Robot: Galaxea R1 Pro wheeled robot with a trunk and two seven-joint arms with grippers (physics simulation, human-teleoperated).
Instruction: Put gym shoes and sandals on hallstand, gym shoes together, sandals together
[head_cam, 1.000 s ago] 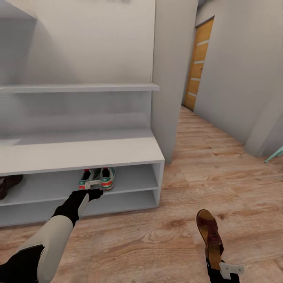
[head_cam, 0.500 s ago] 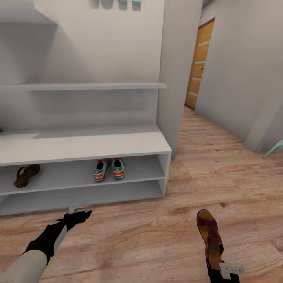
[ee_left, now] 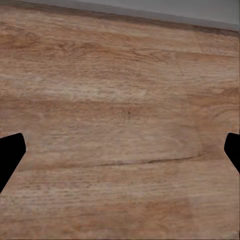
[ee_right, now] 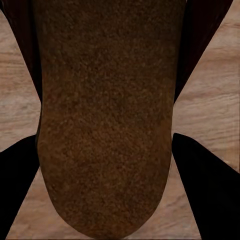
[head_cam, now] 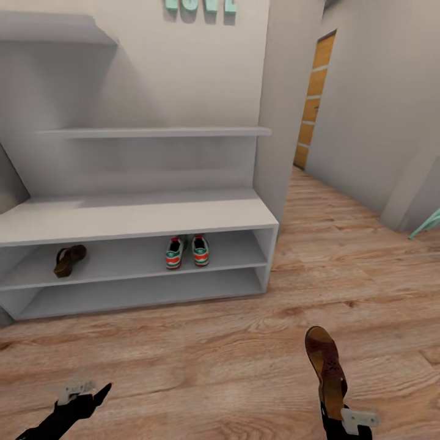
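Observation:
Two gym shoes stand side by side on the upper shoe shelf of the pale grey hallstand, heels toward me. One brown sandal lies on the same shelf, far to their left. My right gripper is shut on the heel of the other sandal, held just above the corridor floor at the lower right; its tan footbed sits between the dark fingers. At the lower left, low over the floor, my left gripper is open and holds nothing, its fingers wide apart over bare planks.
Mint letters hang on the wall above the rack's two wall shelves. A white wall pier borders the rack on the right. Beyond it the corridor runs to an orange door. A teal edge shows at far right.
The view has backed away from the rack and shifted to the left. My left arm has pulled back from the shelf with the gym shoes to the lower left. The right gripper still holds the sandal.

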